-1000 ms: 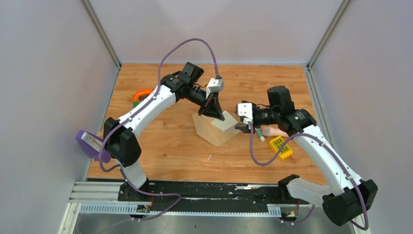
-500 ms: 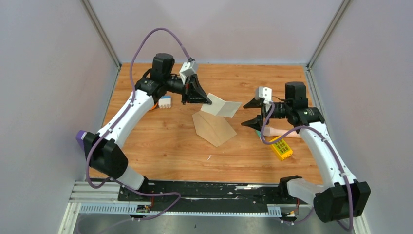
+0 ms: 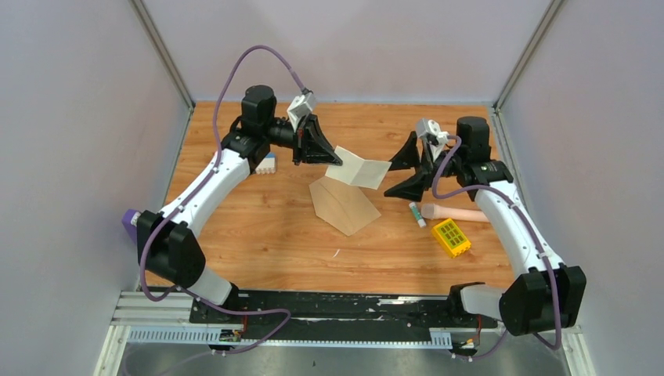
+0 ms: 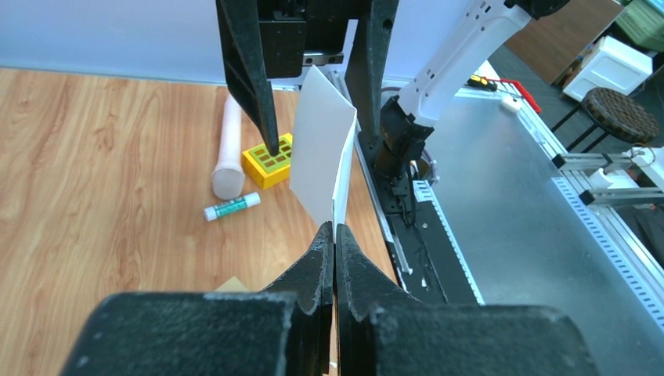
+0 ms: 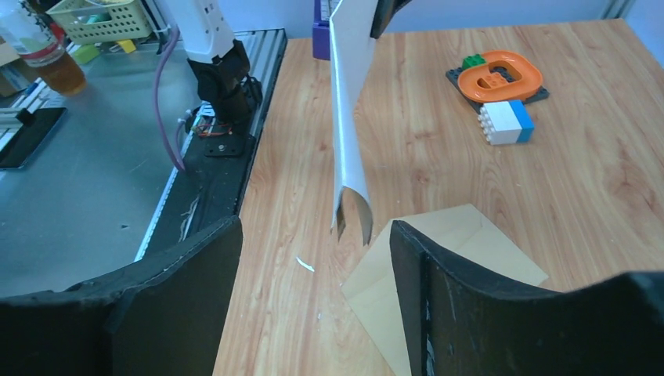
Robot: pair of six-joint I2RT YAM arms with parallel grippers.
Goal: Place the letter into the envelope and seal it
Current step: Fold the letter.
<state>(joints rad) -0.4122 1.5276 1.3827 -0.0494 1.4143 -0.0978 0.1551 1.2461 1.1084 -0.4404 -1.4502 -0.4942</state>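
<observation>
**Overhead and wrist views — letter raised, before insertion.** I am holding the letter (image 3: 360, 170) clear of the table (image 3: 266, 235) with the left tool (image 3: 335, 159), whose two black jaws are pressed together on one edge of the sheet. In the left wrist view the paper (image 4: 321, 164) is rising from between the closed tips (image 4: 335, 235), folded into two leaves. The letter is hanging in the air over the far edge of the envelope (image 3: 344, 207) and, as far as I can judge, touching neither it nor the table.

The envelope is lying flat near the table's middle with its fold seams uppermost (image 5: 446, 251). I cannot tell whether its mouth is open enough to take the sheet.

The right tool (image 3: 394, 178) is facing the letter's free end with its jaws spread wide, gripping nothing. In the right wrist view the sheet (image 5: 348, 117) is hanging edge-on ahead of them. A glue stick (image 3: 416, 214), a pale cylinder (image 3: 458, 212) and a yellow block (image 3: 451, 237) are lying near the right arm, all apart from the envelope.

In my judgement I am presenting the letter for a two-tool hold. Nothing is in the envelope yet, and sealing is not begun. The next move is calling for the right tool either to close on the free end without creasing it or to pin the envelope down, so that I can steer the folded edge into the mouth — slowly, since thin paper flexes.
</observation>
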